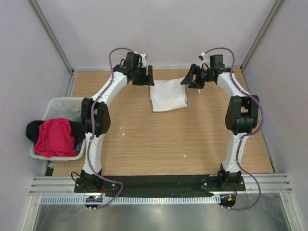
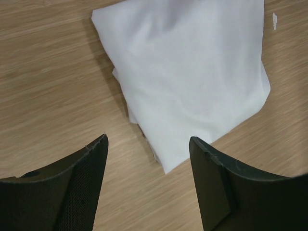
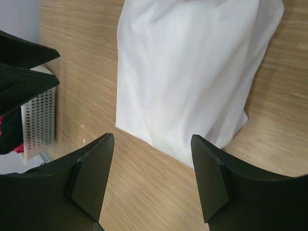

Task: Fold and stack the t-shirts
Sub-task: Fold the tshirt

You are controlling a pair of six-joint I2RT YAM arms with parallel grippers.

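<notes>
The white t-shirt (image 1: 168, 95) lies at the tabletop's far edge between the left end effector (image 1: 146, 77) and the right end effector (image 1: 191, 81), both released. The pink-red t-shirt (image 1: 57, 137), off the left edge, lies nearer the left arm.

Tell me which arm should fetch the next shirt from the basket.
Left, probably. The basket holding the pink-red shirt sits on the left gripper's side; the right gripper would have to cross the table.
</notes>
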